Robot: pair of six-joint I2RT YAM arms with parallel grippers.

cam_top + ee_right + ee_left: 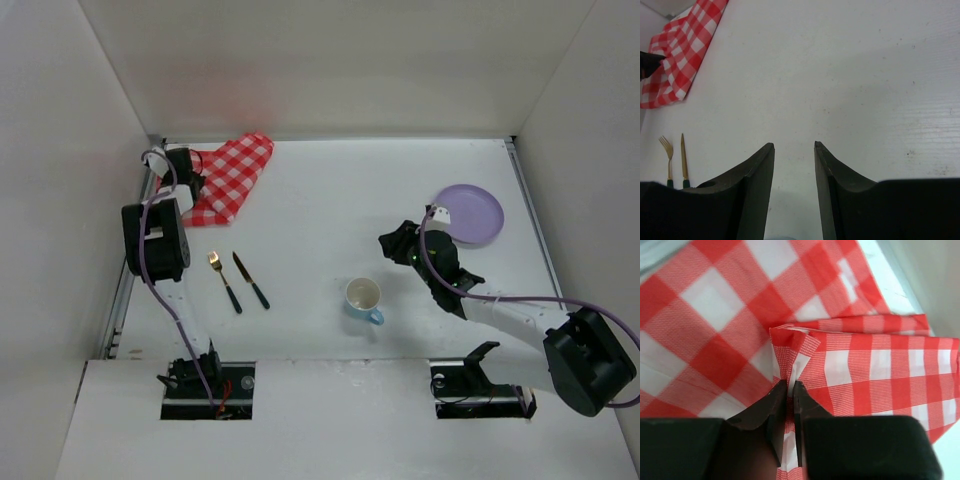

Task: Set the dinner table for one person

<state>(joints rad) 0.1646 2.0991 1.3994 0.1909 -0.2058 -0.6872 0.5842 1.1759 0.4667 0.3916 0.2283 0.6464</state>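
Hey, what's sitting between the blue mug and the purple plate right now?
The right claw lies between the mug and the plate, over the white tabletop; the top view shows it.

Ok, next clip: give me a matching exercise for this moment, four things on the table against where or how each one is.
Things:
1. checkered cloth
2. purple plate
3. mug
4. fork

Place or state:
A. lying flat beside the knife, left of centre
B. a fold pinched in the left pincer, far left corner
C. standing upright near the middle of the dinner table
D. on the right side, next to the right arm's wrist

Pairs: 1-B, 2-D, 3-C, 4-A
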